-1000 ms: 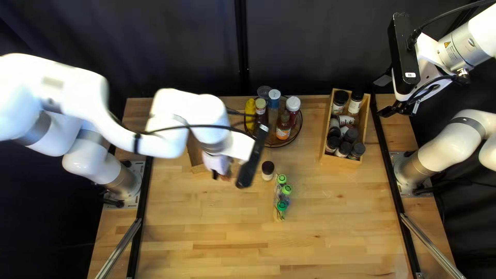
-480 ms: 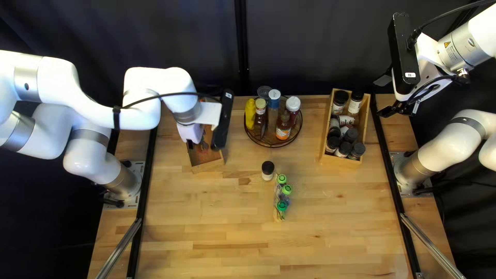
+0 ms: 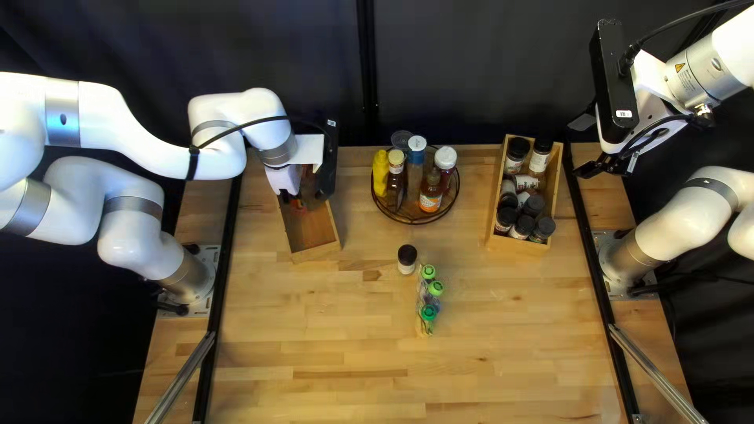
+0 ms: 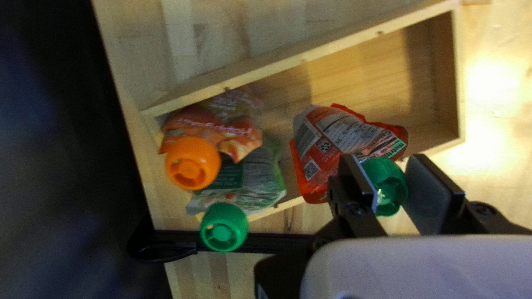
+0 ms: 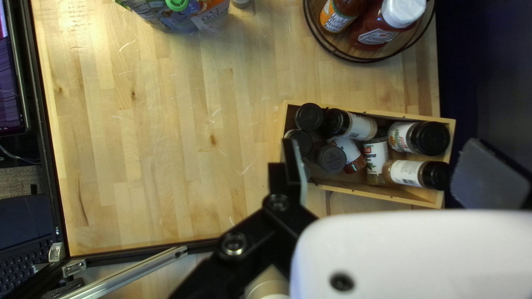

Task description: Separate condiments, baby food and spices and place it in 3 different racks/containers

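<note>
At the wooden box (image 3: 312, 235) on the left of the top left view is my left gripper (image 3: 301, 198). In the left wrist view my left gripper (image 4: 391, 185) is closed on the green cap (image 4: 386, 185) of a red pouch (image 4: 338, 144), which overlaps the box (image 4: 363, 72). An orange-capped pouch (image 4: 213, 130) and a green-capped pouch (image 4: 244, 182) lie at the box's end. Spice jars fill another box (image 3: 518, 245). My right gripper (image 3: 584, 146) hangs beside it; in the right wrist view my right gripper (image 5: 388, 173) stands open, nothing between its fingers.
A round wire-rimmed rack (image 3: 415, 221) holds several sauce bottles at the table's far side. A black-capped jar (image 3: 407, 259) and several green-capped pouches (image 3: 428, 302) stand mid-table. A dark rail (image 3: 223, 275) runs along the left.
My left gripper has swung from mid-table leftward to the wooden box, then slightly toward the table's far edge, uncovering more of the box's near part. The right arm has stayed still.
</note>
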Tool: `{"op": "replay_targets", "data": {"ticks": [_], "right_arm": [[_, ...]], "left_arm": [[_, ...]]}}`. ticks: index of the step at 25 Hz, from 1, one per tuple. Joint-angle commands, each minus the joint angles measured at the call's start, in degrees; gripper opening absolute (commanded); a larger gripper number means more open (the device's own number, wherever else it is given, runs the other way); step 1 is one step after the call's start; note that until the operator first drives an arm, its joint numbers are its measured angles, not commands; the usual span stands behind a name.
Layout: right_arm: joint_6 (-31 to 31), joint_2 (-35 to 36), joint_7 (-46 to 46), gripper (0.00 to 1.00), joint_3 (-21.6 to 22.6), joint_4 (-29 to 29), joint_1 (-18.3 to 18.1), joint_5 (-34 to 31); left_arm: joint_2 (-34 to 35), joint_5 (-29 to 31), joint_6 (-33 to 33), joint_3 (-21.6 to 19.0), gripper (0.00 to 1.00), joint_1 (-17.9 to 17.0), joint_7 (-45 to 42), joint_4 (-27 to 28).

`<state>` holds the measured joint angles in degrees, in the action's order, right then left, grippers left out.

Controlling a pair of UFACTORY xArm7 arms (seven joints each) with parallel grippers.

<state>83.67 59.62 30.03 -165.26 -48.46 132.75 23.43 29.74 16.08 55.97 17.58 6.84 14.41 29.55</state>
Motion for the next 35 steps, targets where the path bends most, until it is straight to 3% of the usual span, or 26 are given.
{"op": "replay_targets", "data": {"ticks": [1,7,12,20,26,35], "right_arm": [[0.0,0.0,0.0,1.00,0.0,0.0,0.0,0.0],[0.0,0.0,0.0,1.00,0.0,0.0,0.0,0.0],[0.0,0.0,0.0,1.00,0.0,0.0,0.0,0.0],[0.0,0.0,0.0,1.00,0.0,0.0,0.0,0.0],[0.0,0.0,0.0,1.00,0.0,0.0,0.0,0.0],[0.0,0.0,0.0,1.00,0.0,0.0,0.0,0.0]], "left_arm": [[0.2,1.5,-1.4,-0.9,1.00,1.2,-3.1,-1.0],[0.2,-0.1,0.4,-4.2,1.00,-0.5,-7.3,0.2],[-2.5,-5.9,2.4,-6.9,1.00,-6.2,-7.2,4.4],[-18.1,-16.2,1.5,-10.4,1.00,-15.8,-2.7,18.3],[-26.6,-18.4,1.5,-11.7,1.00,-17.9,2.5,26.4],[-33.7,-20.5,-4.4,-11.6,1.00,-17.5,11.0,31.4]]}}
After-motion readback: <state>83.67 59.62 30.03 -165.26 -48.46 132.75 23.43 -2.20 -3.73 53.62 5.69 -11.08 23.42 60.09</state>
